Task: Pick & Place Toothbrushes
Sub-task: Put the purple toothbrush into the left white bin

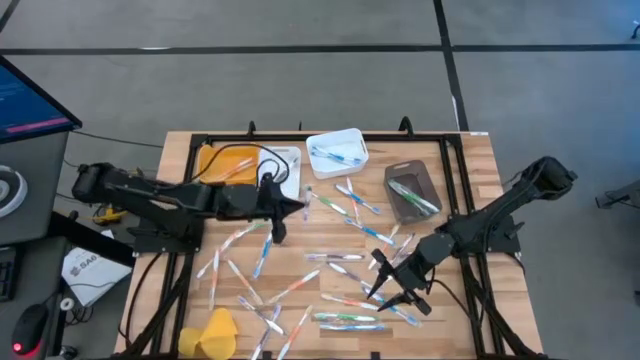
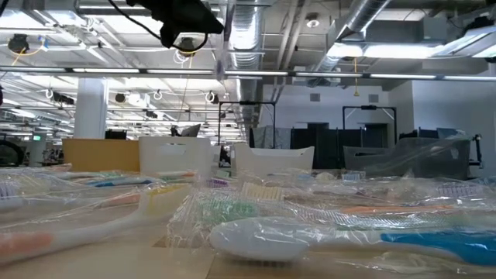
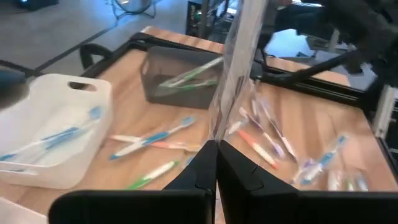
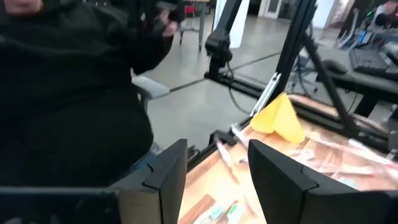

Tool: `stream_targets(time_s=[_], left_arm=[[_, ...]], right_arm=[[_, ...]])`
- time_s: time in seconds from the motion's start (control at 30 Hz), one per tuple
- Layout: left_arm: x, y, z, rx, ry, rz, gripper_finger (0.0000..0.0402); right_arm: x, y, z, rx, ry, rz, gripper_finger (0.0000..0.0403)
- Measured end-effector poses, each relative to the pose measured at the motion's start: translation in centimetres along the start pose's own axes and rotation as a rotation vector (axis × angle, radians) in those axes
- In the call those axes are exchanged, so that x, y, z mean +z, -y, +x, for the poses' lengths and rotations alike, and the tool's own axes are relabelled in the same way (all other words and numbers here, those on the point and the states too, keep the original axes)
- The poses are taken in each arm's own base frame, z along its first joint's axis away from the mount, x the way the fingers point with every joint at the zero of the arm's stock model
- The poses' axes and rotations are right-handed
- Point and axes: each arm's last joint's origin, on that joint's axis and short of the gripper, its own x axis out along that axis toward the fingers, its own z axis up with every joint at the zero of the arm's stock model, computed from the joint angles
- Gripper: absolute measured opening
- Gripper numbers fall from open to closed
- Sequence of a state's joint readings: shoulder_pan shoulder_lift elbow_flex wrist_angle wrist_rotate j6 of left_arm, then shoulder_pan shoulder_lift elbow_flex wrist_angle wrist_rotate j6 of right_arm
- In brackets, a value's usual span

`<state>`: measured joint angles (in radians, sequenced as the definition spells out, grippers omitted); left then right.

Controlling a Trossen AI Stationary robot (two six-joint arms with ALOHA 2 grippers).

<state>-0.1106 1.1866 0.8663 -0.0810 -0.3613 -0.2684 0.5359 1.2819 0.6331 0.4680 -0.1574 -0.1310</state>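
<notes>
Two dark arms are working over a wooden counter [image 1: 480, 160] strewn with wrapped toothbrushes [image 1: 335, 262]. At the counter's left side, the left gripper [image 1: 277, 232] is hanging above the scattered pile with its fingers [image 3: 202, 171] pressed fully together, pinching the end of a clear-wrapped toothbrush [image 3: 239, 59] that is rising from between them in the left wrist view. Along the far edge, an orange bin [image 1: 226, 160] is sitting at the left, a white bin [image 1: 338, 153] holding blue-handled brushes is standing near the middle, and a brown bin [image 1: 413, 190] with green-handled ones is lying toward the right. A yellow cloth-like lump [image 1: 208, 335] is resting at the near left corner. Toward the near right, the right gripper [image 1: 390, 280] is hovering high over the brushes with its fingers [image 4: 163, 171] standing apart and nothing visible between them. In the right wrist view, a person in dark clothing [image 4: 68, 93] is sitting beyond the counter.
</notes>
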Motion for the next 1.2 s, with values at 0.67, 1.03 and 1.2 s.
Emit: stream_targets(time_s=[0.67, 1.03, 1.2], left_arm=[[4.2, -11.1, 0.9, 0.356, -0.478, -0.219, 0.0000], [2.3, -14.9, 4.1, 0.333, -0.619, -0.297, 0.0000], [1.2, -15.5, 5.5, 0.347, -0.685, -0.304, 0.0000]], right_arm=[[-1.3, 3.5, -0.8, -0.128, -0.090, 0.114, 0.0165], [-1.4, 3.4, -0.8, -0.126, -0.093, 0.150, 0.0164], [-1.5, 3.4, -0.8, -0.125, -0.110, 0.154, 0.0167]])
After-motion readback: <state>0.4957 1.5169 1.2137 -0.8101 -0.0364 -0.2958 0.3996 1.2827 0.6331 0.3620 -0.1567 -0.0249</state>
